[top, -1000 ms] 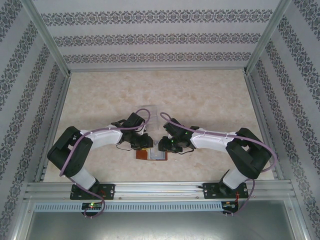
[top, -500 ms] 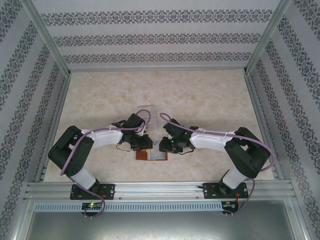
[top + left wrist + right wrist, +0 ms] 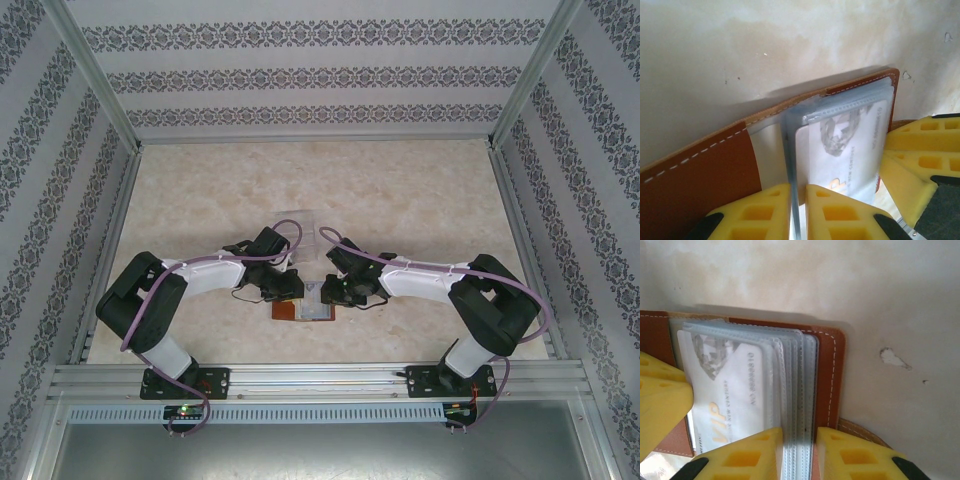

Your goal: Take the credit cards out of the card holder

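Observation:
The reddish-brown card holder (image 3: 303, 309) lies open on the table between both arms. In the left wrist view its brown flap (image 3: 695, 170) lies to the left, and a pale grey-white credit card (image 3: 850, 145) sits in a clear sleeve. My left gripper (image 3: 797, 212) is shut on one thin sleeve edge standing upright. In the right wrist view the same credit card (image 3: 735, 385), marked VIP, lies in the top sleeve. My right gripper (image 3: 799, 452) is part open around the stack of sleeves beside the holder's brown cover (image 3: 832, 375). Other cards are hidden.
A clear plastic tray (image 3: 296, 222) stands just behind the grippers. Marbled table (image 3: 420, 190) stretches beyond it to patterned walls. The metal rail (image 3: 320, 380) with both arm bases runs along the near edge. The strap tab (image 3: 860, 432) pokes out by my right finger.
Both pairs of jaws have narrowed onto the sleeves. The right gripper has hardly moved over the holder. The holder itself has not moved.

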